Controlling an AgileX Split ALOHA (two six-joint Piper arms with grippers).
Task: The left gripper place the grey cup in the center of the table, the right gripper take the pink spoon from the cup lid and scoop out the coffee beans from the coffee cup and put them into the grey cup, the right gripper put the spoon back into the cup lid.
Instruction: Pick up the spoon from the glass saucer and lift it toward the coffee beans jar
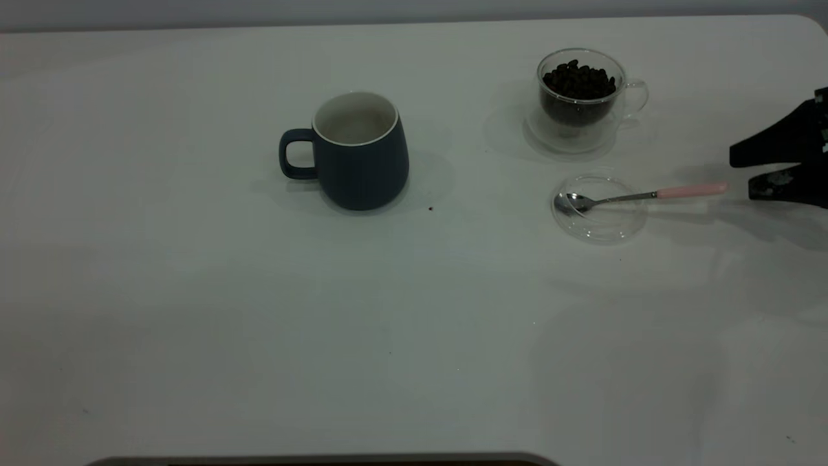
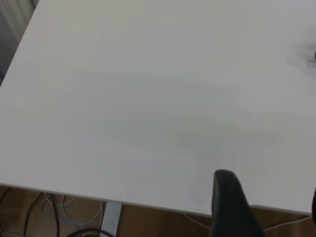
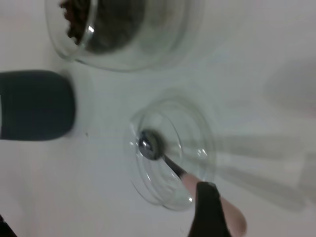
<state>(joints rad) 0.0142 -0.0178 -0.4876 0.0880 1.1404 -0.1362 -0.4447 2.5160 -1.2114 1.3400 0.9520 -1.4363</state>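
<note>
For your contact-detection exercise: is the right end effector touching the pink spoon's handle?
Apart. The exterior view shows bare table between the right end effector, open, and the tip of the pink spoon.

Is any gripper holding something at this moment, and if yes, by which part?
Nothing is held. The right gripper is open beside the pink spoon's handle end, not gripping it. The left gripper is over bare table.

One dark gripper finger (image 2: 229, 205) hangs over the white table (image 2: 148, 98) edge.

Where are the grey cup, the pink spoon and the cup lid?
grey cup (image 1: 362, 168): exterior view, outer wall.
pink spoon (image 1: 692, 189): exterior view, pink handle.
cup lid (image 1: 601, 226): exterior view, near rim.
</note>
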